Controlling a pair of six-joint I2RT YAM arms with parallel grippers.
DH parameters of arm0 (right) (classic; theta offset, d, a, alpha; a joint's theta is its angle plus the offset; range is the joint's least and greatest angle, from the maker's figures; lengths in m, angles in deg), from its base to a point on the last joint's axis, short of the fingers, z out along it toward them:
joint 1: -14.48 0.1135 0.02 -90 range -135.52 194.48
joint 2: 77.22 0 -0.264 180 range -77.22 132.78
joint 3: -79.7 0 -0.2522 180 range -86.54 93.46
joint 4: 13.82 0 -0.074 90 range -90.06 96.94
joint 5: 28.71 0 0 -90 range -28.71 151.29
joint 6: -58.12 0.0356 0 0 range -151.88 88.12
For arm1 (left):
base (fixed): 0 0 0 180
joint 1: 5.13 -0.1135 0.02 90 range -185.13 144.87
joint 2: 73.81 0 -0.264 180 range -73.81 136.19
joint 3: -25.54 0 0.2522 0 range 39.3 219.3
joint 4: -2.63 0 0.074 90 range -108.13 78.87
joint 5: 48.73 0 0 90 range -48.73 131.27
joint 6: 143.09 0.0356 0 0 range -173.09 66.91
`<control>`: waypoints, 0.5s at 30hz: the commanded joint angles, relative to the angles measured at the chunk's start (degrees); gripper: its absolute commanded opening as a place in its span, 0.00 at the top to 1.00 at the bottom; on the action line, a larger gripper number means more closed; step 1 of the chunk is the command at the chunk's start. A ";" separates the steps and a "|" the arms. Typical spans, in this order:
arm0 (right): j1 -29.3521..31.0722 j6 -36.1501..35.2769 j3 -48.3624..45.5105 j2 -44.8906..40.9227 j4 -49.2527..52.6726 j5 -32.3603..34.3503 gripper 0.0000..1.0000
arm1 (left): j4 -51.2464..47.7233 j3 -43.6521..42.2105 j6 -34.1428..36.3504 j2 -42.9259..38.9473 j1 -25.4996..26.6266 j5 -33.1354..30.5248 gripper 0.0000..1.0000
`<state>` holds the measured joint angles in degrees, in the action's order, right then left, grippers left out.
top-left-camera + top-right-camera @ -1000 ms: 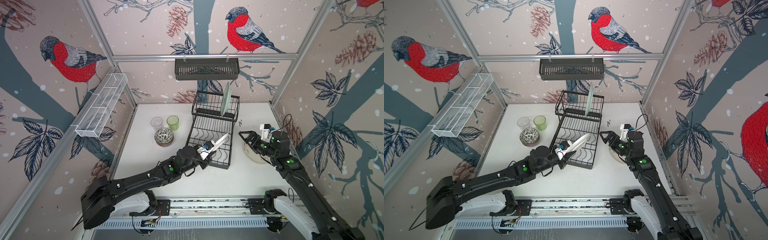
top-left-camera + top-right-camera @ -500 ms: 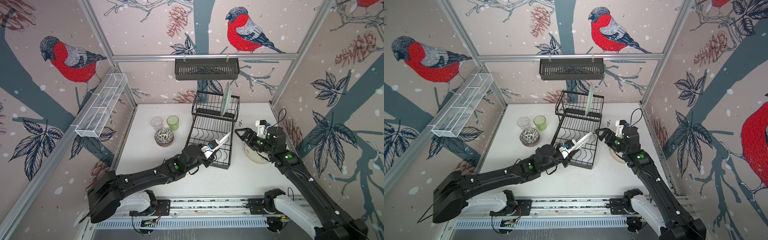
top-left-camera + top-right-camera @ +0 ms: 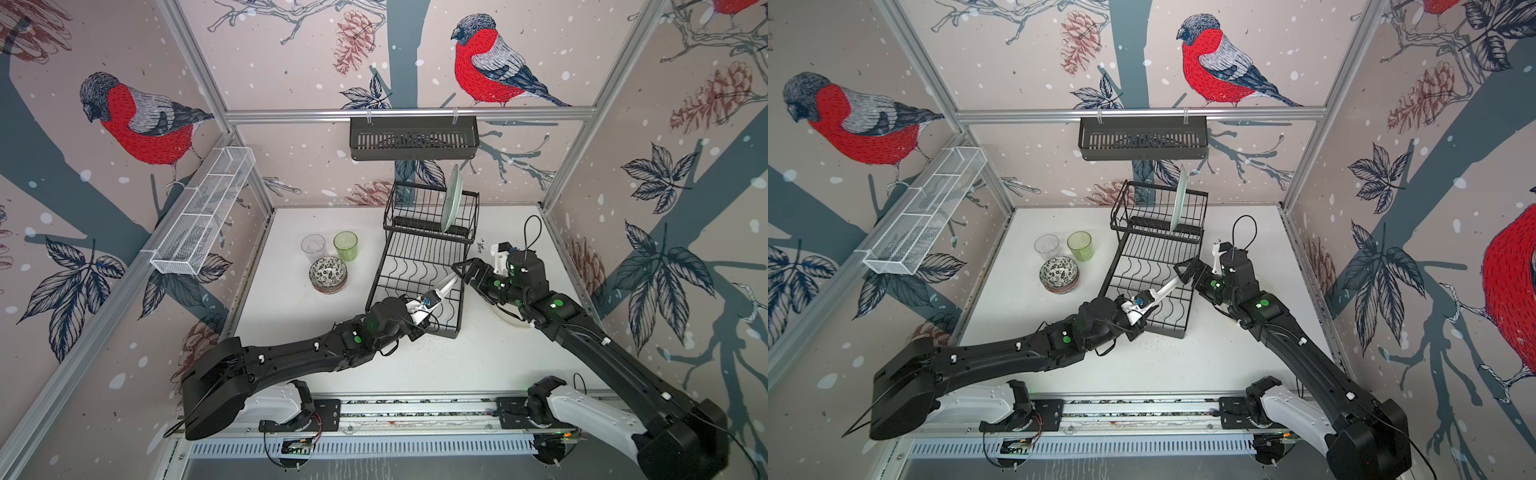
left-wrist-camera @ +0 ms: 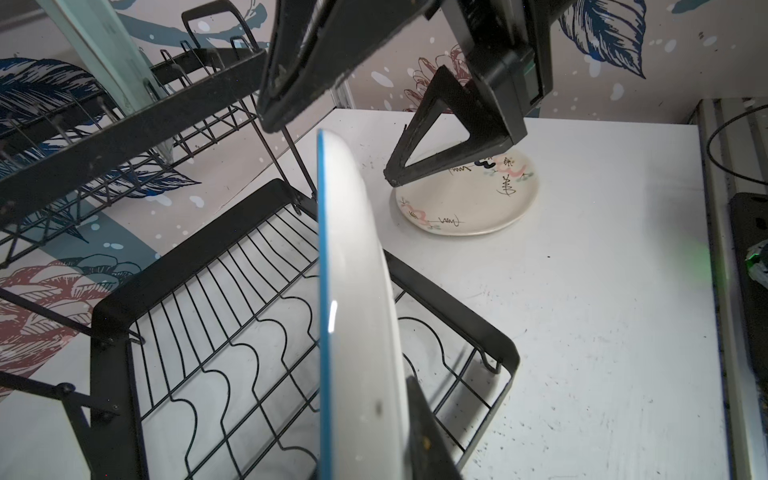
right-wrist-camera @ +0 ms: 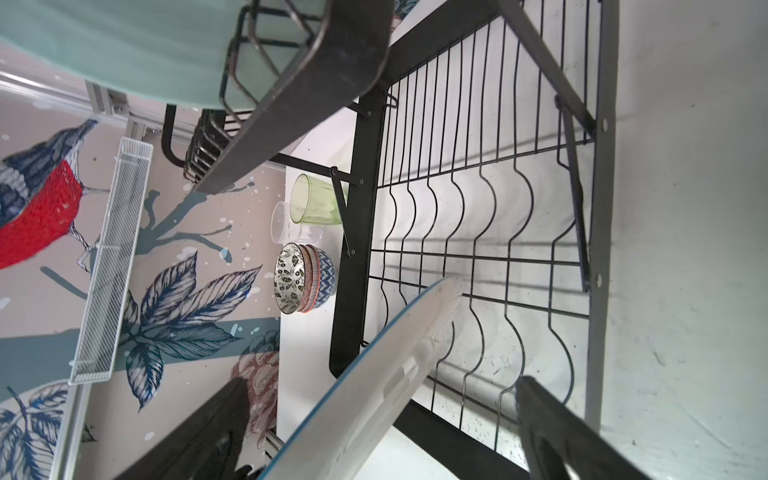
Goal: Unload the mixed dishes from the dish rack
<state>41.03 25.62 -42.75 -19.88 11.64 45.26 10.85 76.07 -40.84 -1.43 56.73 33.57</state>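
Observation:
My left gripper (image 3: pixel 432 297) (image 4: pixel 374 449) is shut on a white plate with a blue rim (image 3: pixel 446 284) (image 3: pixel 1167 286) (image 4: pixel 353 291), held edge-on above the flat tray of the black dish rack (image 3: pixel 415 266) (image 3: pixel 1142 257). My right gripper (image 3: pixel 461 270) (image 3: pixel 1183 270) (image 5: pixel 378 432) is open, one finger on each side of the plate's (image 5: pixel 374 374) far edge, not touching it. A pale green plate (image 3: pixel 453 199) (image 5: pixel 124 41) stands upright in the raised section. A cream plate with pink marks (image 4: pixel 469 203) (image 3: pixel 505 318) lies on the table right of the rack, partly under my right arm.
Left of the rack stand stacked patterned bowls (image 3: pixel 328 274) (image 5: pixel 303 278), a green tumbler (image 3: pixel 345 245) and a clear tumbler (image 3: pixel 313 248). A black slotted basket (image 3: pixel 413 139) hangs on the back wall. A white mesh basket (image 3: pixel 203 220) hangs on the left wall.
My left gripper has carried the white plate a little to the right. My right gripper has moved left, and its open fingers now straddle the plate's edge.

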 commanded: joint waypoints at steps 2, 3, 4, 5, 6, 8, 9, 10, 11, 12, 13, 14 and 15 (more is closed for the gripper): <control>1.34 4.73 -1.77 -0.75 -2.60 2.88 0.00 | 11.51 -0.31 0.78 0.04 0.53 0.26 1.00; 1.72 5.68 -2.48 -1.12 -3.42 3.62 0.00 | 11.89 -0.36 0.67 0.21 0.61 0.27 1.00; 2.14 6.74 -3.23 -1.43 -4.18 4.25 0.01 | 12.16 -0.22 0.71 0.47 0.70 0.23 1.00; 2.43 7.54 -3.74 -1.61 -4.69 4.63 0.00 | 12.29 -0.25 0.82 0.61 0.80 0.10 1.00; 2.75 8.48 -4.20 -1.78 -5.01 4.98 0.01 | 12.51 -0.18 1.00 0.91 0.89 -0.08 1.00; 3.36 9.60 -4.66 -1.97 -5.35 5.70 0.00 | 12.98 -0.24 1.49 1.48 1.05 -0.68 1.00; 3.64 10.10 -4.77 -2.06 -5.22 6.25 0.00 | 13.38 -0.22 1.83 1.78 1.15 -1.03 1.00; 4.00 10.57 -4.85 -2.21 -5.11 6.84 0.01 | 13.78 -0.38 2.13 2.22 1.24 -1.43 1.00; 4.32 10.98 -4.99 -2.31 -5.11 7.26 0.01 | 14.04 -0.30 2.51 2.57 1.33 -1.70 1.00; 4.57 11.36 -5.12 -2.38 -5.29 7.50 0.00 | 14.36 -0.20 3.14 2.96 1.49 -2.06 1.00; 4.77 11.65 -5.25 -2.41 -5.42 7.55 0.00 | 14.46 0.03 3.83 3.34 1.71 -2.59 1.00; 4.83 11.80 -5.29 -2.33 -5.47 7.51 0.00 | 14.60 0.27 4.37 3.76 1.83 -3.14 1.00; 4.92 11.93 -5.38 -2.31 -5.49 7.55 0.00 | 14.59 0.67 5.04 4.11 2.02 -3.75 1.00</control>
<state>45.62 35.78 -47.90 -22.09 8.06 51.12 15.77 75.66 -38.70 2.20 58.35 32.19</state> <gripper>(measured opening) 0.995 0.172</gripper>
